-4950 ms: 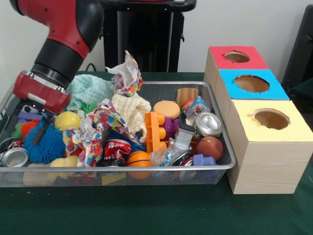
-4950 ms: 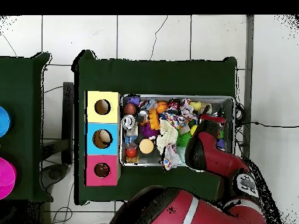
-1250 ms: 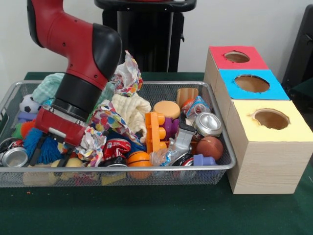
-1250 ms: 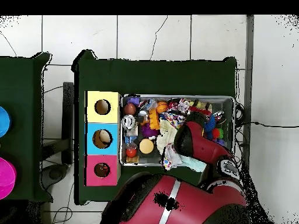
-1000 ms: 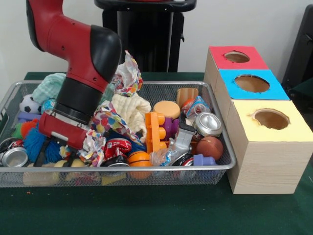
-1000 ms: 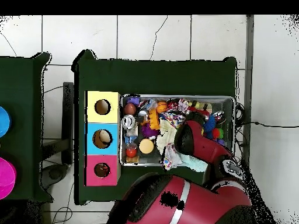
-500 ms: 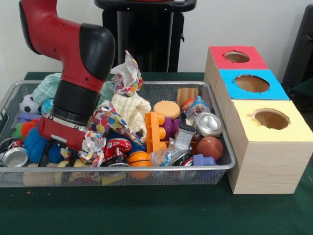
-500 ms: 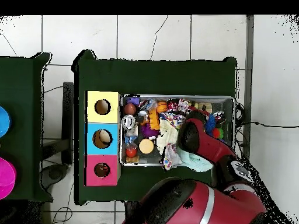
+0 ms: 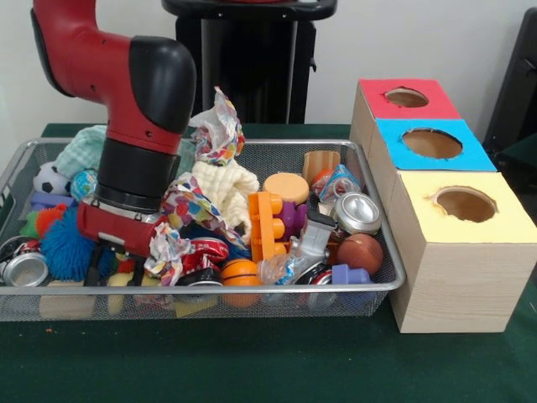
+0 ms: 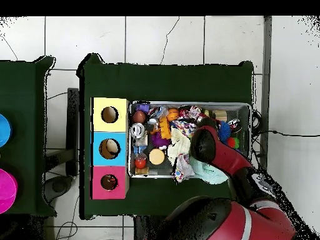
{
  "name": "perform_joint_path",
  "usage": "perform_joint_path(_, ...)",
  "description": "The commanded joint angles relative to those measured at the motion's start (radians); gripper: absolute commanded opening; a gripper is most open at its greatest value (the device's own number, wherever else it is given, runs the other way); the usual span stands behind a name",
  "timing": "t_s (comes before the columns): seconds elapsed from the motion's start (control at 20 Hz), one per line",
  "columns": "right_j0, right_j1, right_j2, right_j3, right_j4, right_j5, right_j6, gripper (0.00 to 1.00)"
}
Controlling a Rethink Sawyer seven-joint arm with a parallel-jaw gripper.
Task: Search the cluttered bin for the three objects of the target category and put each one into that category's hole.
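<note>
Table (image 9: 268,361): covered in dark green cloth, carried the wire bin and the box row.
Arm (image 9: 126,92): red and black, came down into the left half of the bin; in the overhead view (image 10: 215,153) it covered the bin's middle-right part.
Bin (image 9: 336,298): grey wire mesh tray, packed with clutter, stood just beside the box row.
Box row (image 9: 445,193): three wooden boxes with round holes on top; red top (image 9: 407,99) farthest, blue top (image 9: 432,143) in the middle, yellow top (image 9: 464,206) nearest the front.
Gripper (image 9: 113,264): low at the bin's front-left part, sunk among the toys by the front wall; fingers spread wide open, holding nothing.
Patterned paper (image 9: 189,222): crumpled, multicoloured, touching the gripper's right side in the front view; a second wad (image 9: 218,126) stuck up near the bin's back wall.
Blue spiky ball (image 9: 67,243): at the bin's left end, just beside the gripper.
Cream cloth (image 9: 222,185): in the bin's middle.
Orange toy brick (image 9: 267,225): upright, near the bin's centre.
Silver can (image 9: 359,211): at the bin's right end, mouth facing front.
Crushed can (image 9: 23,269): at the bin's front-left corner.
Brown ball (image 9: 361,252): at the bin's front-right corner.
Mini basketball (image 9: 239,273): against the front wall, middle.
Soccer ball (image 9: 49,178): small, at the bin's left wall.
</note>
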Motion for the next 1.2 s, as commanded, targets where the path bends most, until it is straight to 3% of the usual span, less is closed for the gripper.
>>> perform_joint_path(0.05, -0.021, -0.003, 0.212, 0.129, -0.004, 0.218, 0.203, 1.0)
perform_joint_path(0.45, -0.067, 0.047, 0.251, 0.121, 0.02, 0.251, 0.198, 1.0)
perform_joint_path(0.8, -0.043, 0.112, 0.197, 0.095, 0.083, 0.31, 0.19, 1.0)
perform_joint_path(1.2, -0.003, 0.129, 0.148, 0.092, 0.179, 0.381, 0.178, 1.0)
